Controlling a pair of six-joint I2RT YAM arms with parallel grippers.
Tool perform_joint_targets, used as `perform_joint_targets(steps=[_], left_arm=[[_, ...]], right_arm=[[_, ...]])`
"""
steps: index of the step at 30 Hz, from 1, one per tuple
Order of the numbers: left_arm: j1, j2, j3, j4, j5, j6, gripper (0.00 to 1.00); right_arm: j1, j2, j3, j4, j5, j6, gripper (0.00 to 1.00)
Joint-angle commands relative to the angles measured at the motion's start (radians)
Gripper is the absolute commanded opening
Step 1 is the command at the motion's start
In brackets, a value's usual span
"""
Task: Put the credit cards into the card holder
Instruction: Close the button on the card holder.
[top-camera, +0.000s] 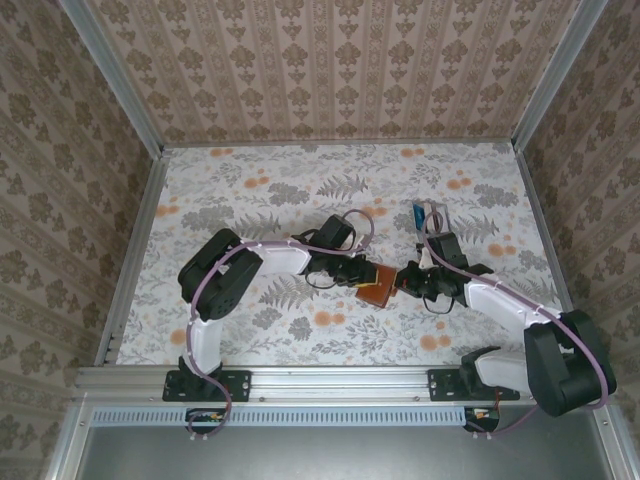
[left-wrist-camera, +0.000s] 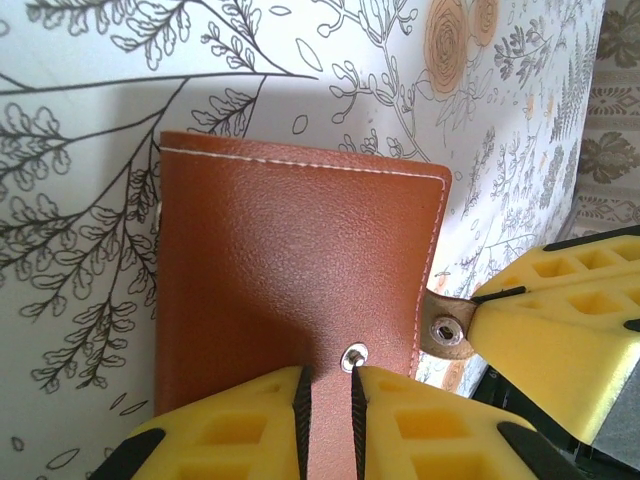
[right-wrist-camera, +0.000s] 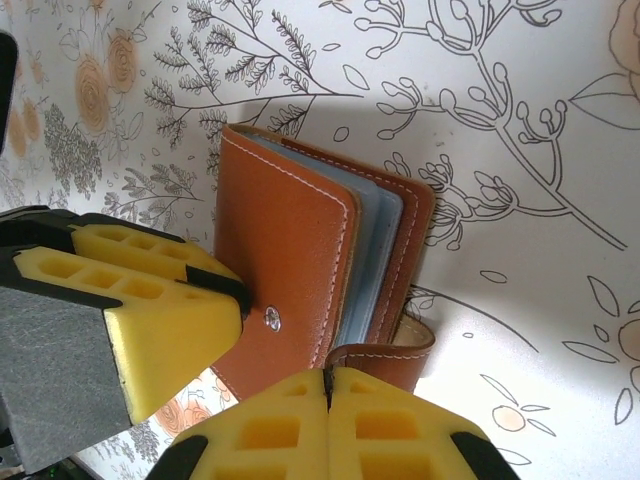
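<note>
The card holder (top-camera: 378, 288) is a reddish-brown leather wallet, folded shut, held by my right gripper near the table's middle. My left gripper (left-wrist-camera: 328, 378) is partly open at its lower edge (left-wrist-camera: 290, 270), just beside the metal snap stud (left-wrist-camera: 354, 352). My right gripper (right-wrist-camera: 328, 375) is shut on the end of the closing strap (right-wrist-camera: 385, 355), which curls out from the wallet's back cover. Bluish-grey inner leaves (right-wrist-camera: 380, 245) show between the covers. A small blue and white credit card (top-camera: 421, 214) lies on the table beyond the right gripper (top-camera: 406, 280).
The flowered table top (top-camera: 250, 180) stretches to the back and left. Patterned walls with metal rails (top-camera: 140, 220) close it in on three sides. The right gripper's yellow fingers (left-wrist-camera: 545, 320) sit close beside the left gripper (top-camera: 358, 280).
</note>
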Motion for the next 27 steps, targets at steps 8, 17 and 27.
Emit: perform_joint_targets(steps=[8,17,27], left_arm=[[-0.004,0.023,-0.091,0.106,-0.017,-0.106,0.2],[-0.01,0.005,-0.184,0.24,-0.082,-0.229,0.2],[-0.009,-0.032,-0.216,0.258,-0.084,-0.23,0.13]], right_arm=[[0.035,0.054,0.066,0.0,-0.011,-0.024,0.0],[0.107,0.194,0.152,-0.045,0.006,-0.055,0.0],[0.111,0.242,0.15,-0.023,0.027,-0.061,0.0]])
